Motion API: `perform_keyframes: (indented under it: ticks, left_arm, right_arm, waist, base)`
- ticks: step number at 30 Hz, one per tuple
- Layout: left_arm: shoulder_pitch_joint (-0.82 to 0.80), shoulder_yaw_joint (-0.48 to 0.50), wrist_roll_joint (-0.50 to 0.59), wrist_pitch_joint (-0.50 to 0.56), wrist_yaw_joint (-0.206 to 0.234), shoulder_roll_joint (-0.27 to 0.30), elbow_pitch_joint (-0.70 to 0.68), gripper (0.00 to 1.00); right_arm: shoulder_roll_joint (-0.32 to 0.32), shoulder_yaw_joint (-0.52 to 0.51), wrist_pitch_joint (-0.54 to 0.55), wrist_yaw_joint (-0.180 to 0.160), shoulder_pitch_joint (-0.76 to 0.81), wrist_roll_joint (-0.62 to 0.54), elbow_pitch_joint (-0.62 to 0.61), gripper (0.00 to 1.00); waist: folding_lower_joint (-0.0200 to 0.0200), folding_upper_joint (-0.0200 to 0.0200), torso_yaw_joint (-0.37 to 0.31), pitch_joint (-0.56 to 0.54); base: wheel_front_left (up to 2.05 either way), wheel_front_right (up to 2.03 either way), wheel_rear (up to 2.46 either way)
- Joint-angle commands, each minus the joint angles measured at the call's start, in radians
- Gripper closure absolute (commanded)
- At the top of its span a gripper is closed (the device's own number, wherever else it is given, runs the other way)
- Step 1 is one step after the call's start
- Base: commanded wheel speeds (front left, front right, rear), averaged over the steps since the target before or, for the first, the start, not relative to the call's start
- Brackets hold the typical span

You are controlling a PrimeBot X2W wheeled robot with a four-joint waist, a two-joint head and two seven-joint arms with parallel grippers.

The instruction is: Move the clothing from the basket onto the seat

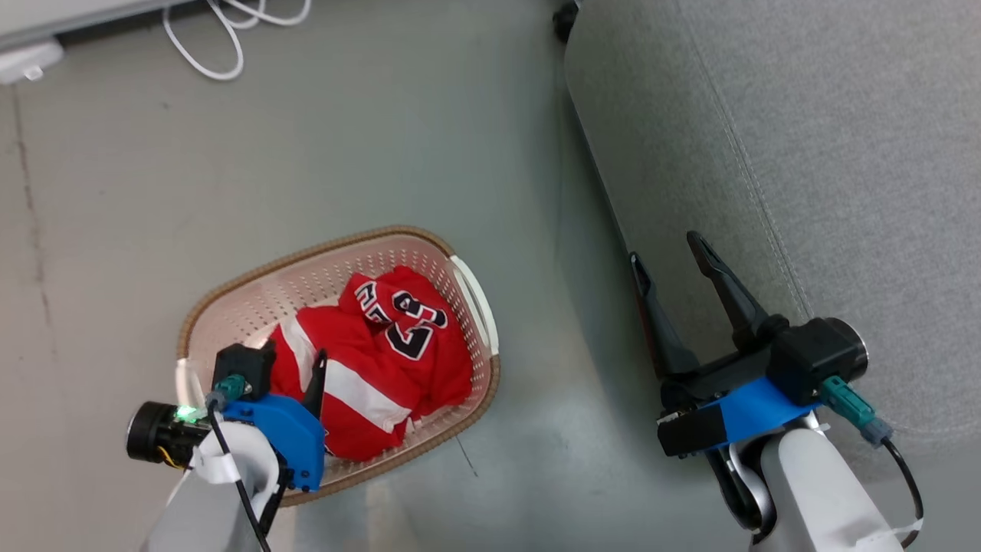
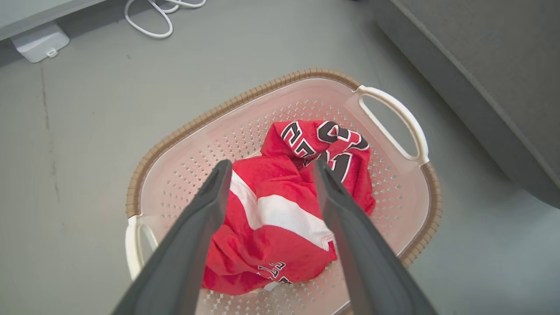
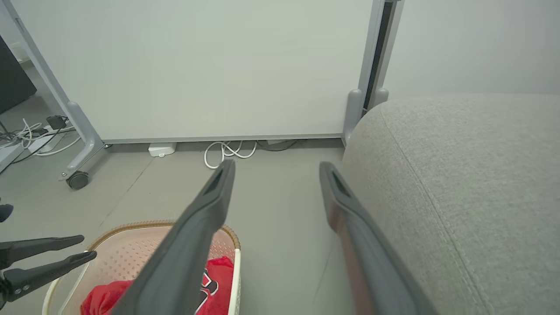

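Observation:
The basket stands on the grey floor, left of the seat. Inside it the red clothing lies crumpled, with white stripes and the number 23 on top. My left gripper hovers open just above the clothing, which shows between its fingers; nothing is held. In the head view the left gripper is over the basket's near-left part. My right gripper is open and empty, low beside the seat's rounded front edge. From the right wrist, the right gripper points along the floor past the seat.
A white cable and a small white box lie on the floor at the far left. A pale partition panel on a wheeled leg stands behind. A strip of bare floor separates basket and seat.

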Motion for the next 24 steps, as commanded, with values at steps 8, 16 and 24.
perform_keyframes:
  ticks: [8, 16, 24]
  left_arm:
    - [-0.154, -0.028, -0.013, 0.017, -0.006, 0.077, 0.137, 0.0]
    - [-0.233, -0.054, -0.058, 0.005, -0.006, 0.135, 0.249, 0.0]
    - [-0.264, -0.059, -0.084, -0.023, -0.004, 0.172, 0.324, 0.0]
  right_arm:
    - [0.0, 0.035, -0.007, 0.0, -0.081, 0.069, -0.076, 0.0]
    - [-0.001, 0.066, -0.007, 0.0, -0.107, 0.117, -0.133, 0.0]
    - [-0.001, 0.082, -0.007, 0.0, -0.113, 0.158, -0.15, 0.0]
  waist:
    - [-0.0002, 0.0, -0.122, 0.251]
    - [-0.0002, 0.0, -0.181, 0.356]
    - [-0.0002, 0.0, -0.21, 0.404]
  base:
    - [0.0, 0.0, 0.0]
    - [0.0, 0.0, 0.0]
    - [0.0, 0.0, 0.0]
